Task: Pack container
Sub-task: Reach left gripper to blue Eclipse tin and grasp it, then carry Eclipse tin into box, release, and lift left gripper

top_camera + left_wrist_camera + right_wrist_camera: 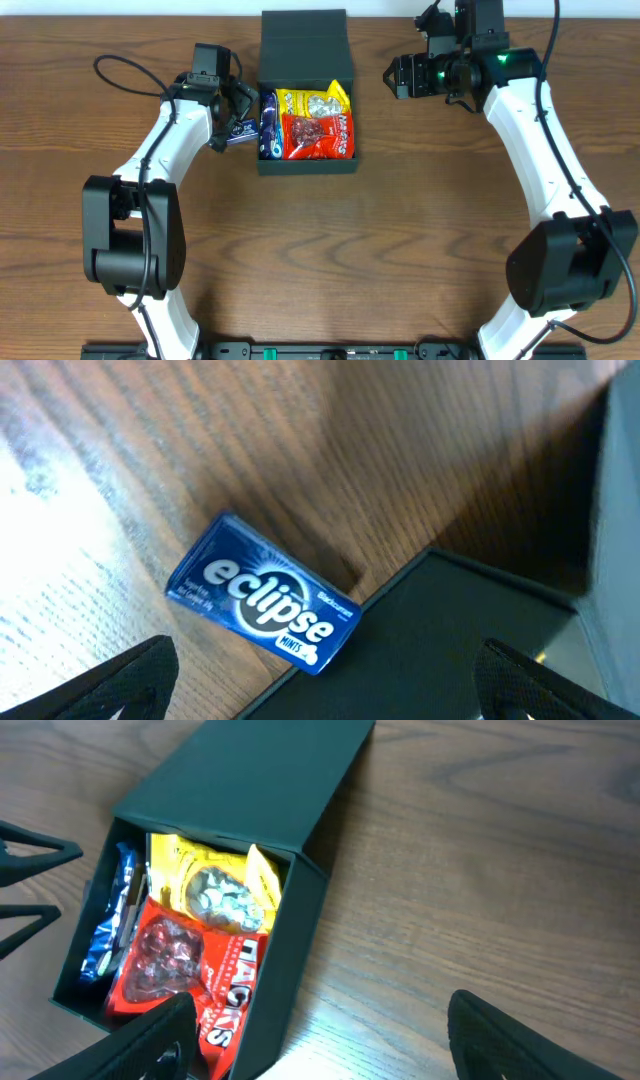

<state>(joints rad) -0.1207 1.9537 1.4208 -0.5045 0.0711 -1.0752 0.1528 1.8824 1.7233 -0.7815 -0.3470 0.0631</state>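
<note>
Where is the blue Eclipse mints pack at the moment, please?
Seen in the left wrist view, the Eclipse mints pack lies flat on the table beside the left wall of the container, under the open left gripper.

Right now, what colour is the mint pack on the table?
Mint pack: blue, white lettering; left wrist view best.

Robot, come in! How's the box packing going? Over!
Left tool open over the mints pack on the table. Right tool open, empty. Container lid up, snack packets inside. Nothing blocks the opening.
</note>
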